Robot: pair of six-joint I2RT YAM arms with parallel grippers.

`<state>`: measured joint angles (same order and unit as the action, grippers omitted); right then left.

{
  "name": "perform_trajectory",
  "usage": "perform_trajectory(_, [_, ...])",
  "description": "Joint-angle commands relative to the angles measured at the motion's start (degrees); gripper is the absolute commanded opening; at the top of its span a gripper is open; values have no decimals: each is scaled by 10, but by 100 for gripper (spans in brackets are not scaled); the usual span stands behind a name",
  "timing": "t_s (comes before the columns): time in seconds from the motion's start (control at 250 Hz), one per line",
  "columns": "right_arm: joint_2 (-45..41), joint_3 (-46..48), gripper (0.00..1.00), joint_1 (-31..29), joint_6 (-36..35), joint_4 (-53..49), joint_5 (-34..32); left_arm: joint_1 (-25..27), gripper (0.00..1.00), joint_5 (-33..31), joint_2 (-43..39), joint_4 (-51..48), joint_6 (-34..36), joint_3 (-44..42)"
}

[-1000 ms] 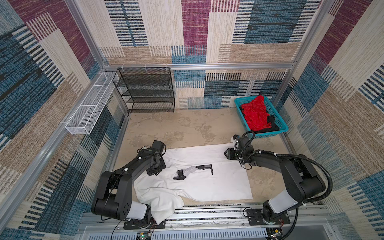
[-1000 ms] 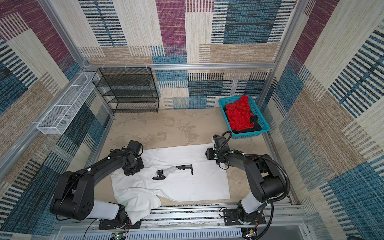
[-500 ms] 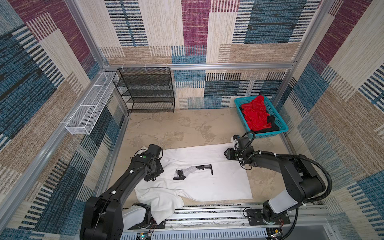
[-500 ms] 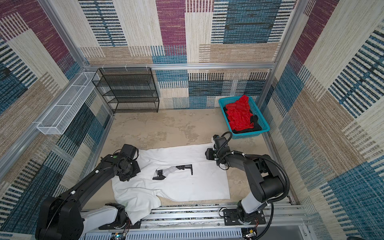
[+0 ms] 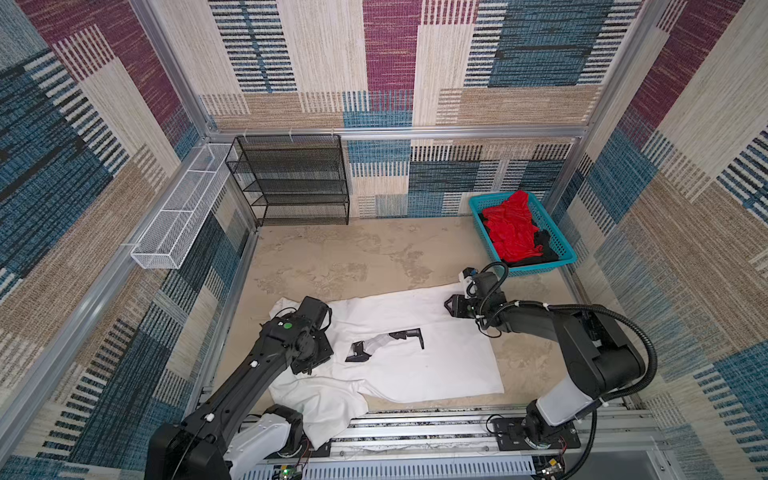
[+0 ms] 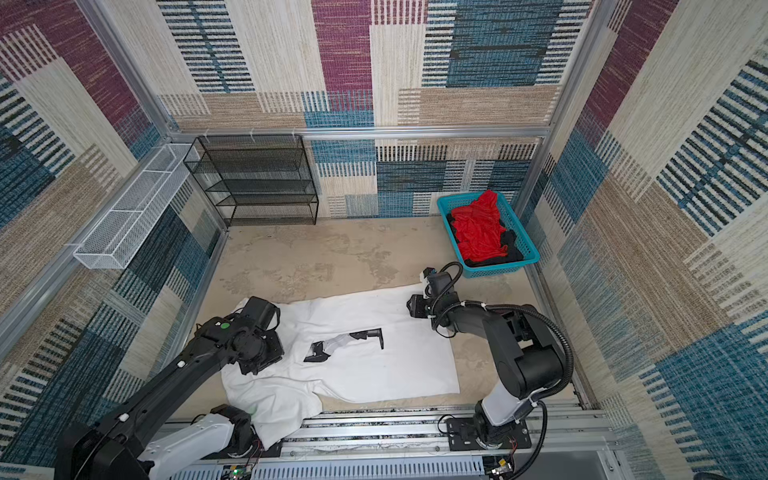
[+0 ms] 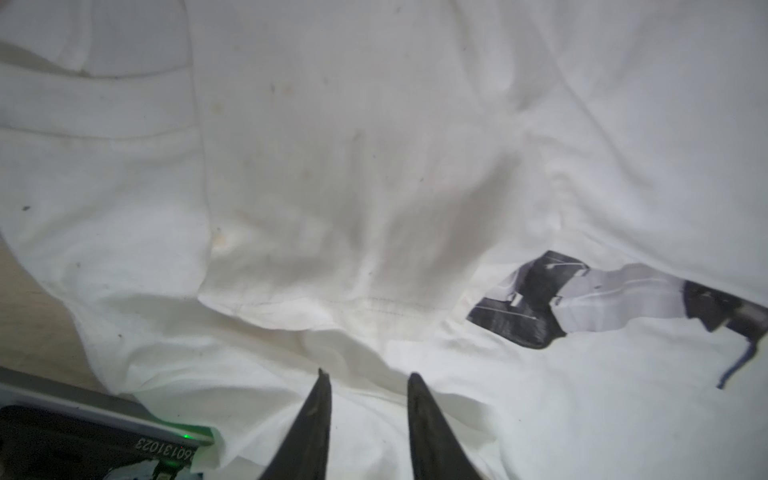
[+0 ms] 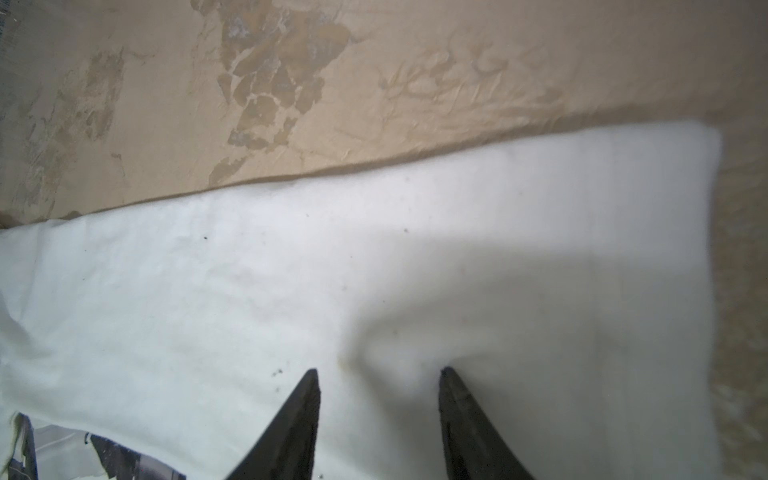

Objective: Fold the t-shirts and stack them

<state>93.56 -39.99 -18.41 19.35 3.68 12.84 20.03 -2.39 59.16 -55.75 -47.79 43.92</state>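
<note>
Surroundings: black mesh rack [image 5: 291,183] against the back wall, white wire basket [image 5: 183,208] hung on the left wall, turquoise basket [image 5: 540,268] in the back right corner with the red t-shirt [image 5: 511,232] piled on the black t-shirt [image 5: 544,249]. All of that is well apart from the left arm; the turquoise basket is near the right wrist but not touching. The white t-shirt [image 5: 436,361] is spread on the tan table [image 5: 353,257] at the front, with its robot-arm print [image 5: 386,343] face up near the middle and partly covered by a fold. The near-left part is bunched and drapes over the front rail [image 5: 415,428]. The left gripper [image 7: 368,376] is over the shirt's left side, just left of the print in both top views; fingers parted, gripping nothing, can't tell if the tips touch the cloth. The right gripper [image 8: 378,370] is at the shirt's far right corner; fingers spread wide, tips down on the fabric with a small pucker between them, not pinched. The left arm is stretched out from its base, wrist angled down. The right arm has its elbow raised, forearm low, reaching back-left across the shirt's right edge.
</note>
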Motion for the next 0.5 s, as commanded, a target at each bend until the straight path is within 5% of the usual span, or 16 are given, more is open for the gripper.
perform_trajectory(0.0, [11,-2,49,0,0,-71,-14,0,40,-34,-11,-15,16,40])
perform_trajectory(0.116, [12,-6,49,0,-2,-74,-17,-30,45,-94,41,7,67,82])
perform_trajectory(0.5, [30,-21,50,18,-10,-86,-14,-183,46,-69,386,166,146,182])
